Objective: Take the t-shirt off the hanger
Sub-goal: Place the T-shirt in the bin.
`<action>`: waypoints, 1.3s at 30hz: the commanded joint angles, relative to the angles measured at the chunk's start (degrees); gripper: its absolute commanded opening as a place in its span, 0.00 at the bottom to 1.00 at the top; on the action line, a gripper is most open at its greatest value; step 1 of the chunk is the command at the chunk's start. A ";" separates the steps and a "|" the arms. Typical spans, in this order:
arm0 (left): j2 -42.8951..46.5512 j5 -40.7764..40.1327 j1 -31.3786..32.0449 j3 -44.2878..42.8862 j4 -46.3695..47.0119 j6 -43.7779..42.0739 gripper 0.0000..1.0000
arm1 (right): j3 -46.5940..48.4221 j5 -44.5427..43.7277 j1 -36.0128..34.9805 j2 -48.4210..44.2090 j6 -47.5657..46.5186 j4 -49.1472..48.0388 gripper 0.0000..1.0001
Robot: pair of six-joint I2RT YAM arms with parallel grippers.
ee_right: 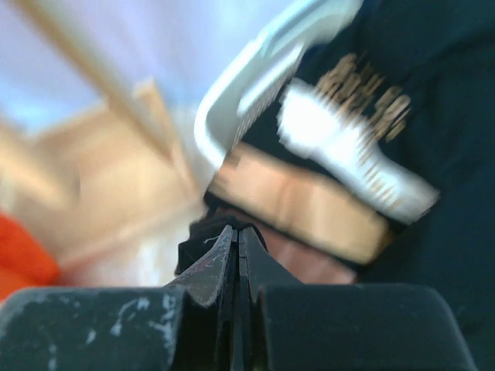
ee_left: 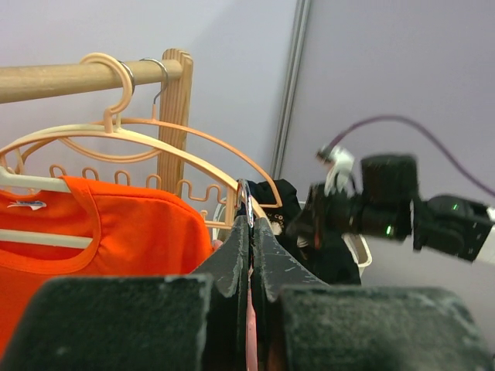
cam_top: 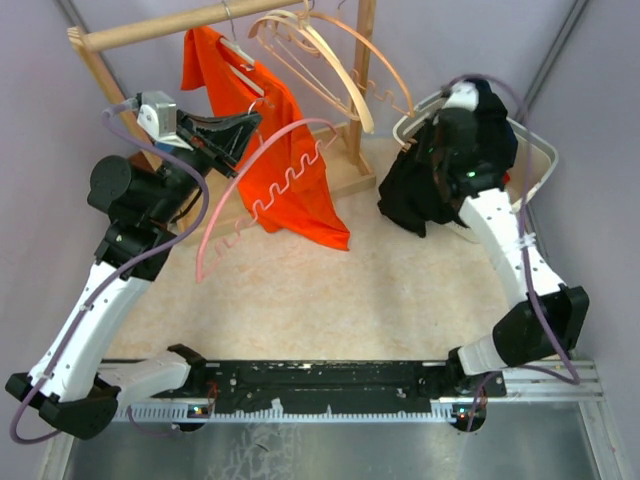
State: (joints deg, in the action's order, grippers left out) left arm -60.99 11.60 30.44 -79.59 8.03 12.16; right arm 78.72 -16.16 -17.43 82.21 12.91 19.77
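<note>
No writing can be read.
Gold print [ee_right: 371,100] on the black garment [ee_right: 441,178] draped over the white basket [ee_right: 255,77] is blurred; left of the basket, the neck tag [ee_left: 23,205] on the orange t-shirt [ee_left: 131,232] is too small.

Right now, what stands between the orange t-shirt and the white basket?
The rack's wooden post, between orange t-shirt and white basket, in the top view.

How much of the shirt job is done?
Done: the black t-shirt lies over the basket, and the pink hanger is bare. In hand: the left jaws are shut on that hanger; the right jaws are shut on the black shirt. Left: the orange t-shirt is on its white hanger.
</note>
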 commanded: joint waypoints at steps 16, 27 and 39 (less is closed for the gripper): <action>-4.47 2.61 -0.02 -4.99 0.81 2.10 0.00 | 63.53 4.86 25.72 27.71 4.18 2.79 0.00; -5.59 1.93 -0.02 -5.67 1.33 3.33 0.00 | 55.16 4.52 27.37 29.06 1.90 3.73 0.00; -5.23 8.02 -0.02 -8.12 0.72 3.30 0.00 | 27.14 11.09 27.15 13.59 0.55 0.24 0.45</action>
State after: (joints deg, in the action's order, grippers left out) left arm -66.89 15.79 30.44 -84.03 6.42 15.16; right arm 108.99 -7.57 9.52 107.81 14.48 25.23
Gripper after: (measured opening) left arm 0.015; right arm 0.432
